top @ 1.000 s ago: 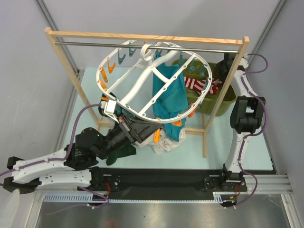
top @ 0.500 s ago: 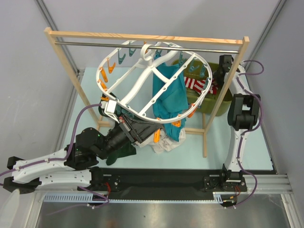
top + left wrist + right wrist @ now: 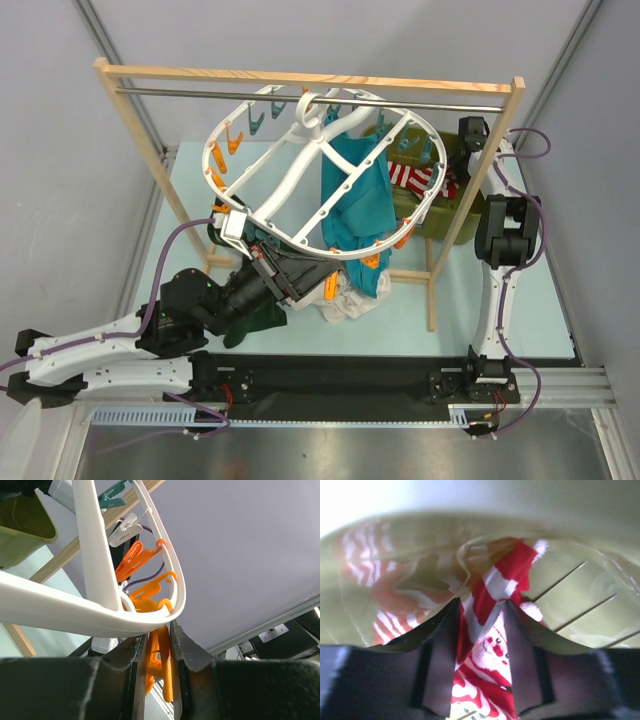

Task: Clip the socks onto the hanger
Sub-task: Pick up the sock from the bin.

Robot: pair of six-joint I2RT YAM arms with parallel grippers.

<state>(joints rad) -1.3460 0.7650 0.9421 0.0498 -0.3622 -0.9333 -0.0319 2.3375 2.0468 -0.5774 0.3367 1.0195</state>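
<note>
The white round hanger point(image 3: 300, 165) hangs by its hook from the metal rod, with orange and teal clips round its rim; its rim also shows in the left wrist view point(image 3: 100, 617). My left gripper point(image 3: 318, 283) sits under the near rim, its jaws point(image 3: 159, 630) shut on an orange clip point(image 3: 162, 662). Red-and-white striped socks point(image 3: 405, 176) lie in the green bin point(image 3: 478, 208) at the back right. My right gripper point(image 3: 462, 165) reaches into that bin. In the right wrist view it point(image 3: 481, 605) is closing on a striped sock point(image 3: 492, 592) that fills the gap between its fingers.
A wooden rack point(image 3: 140, 150) with a metal rod point(image 3: 200, 95) spans the table. A teal garment point(image 3: 355, 195) hangs from the hanger. A dark green garment point(image 3: 255, 320) and a pale cloth point(image 3: 345, 305) lie under it. The rack's right post point(image 3: 470, 190) stands close to my right arm.
My right arm has shifted a little to the left, its wrist further over the green bin. The left arm and the hanger have not moved.
</note>
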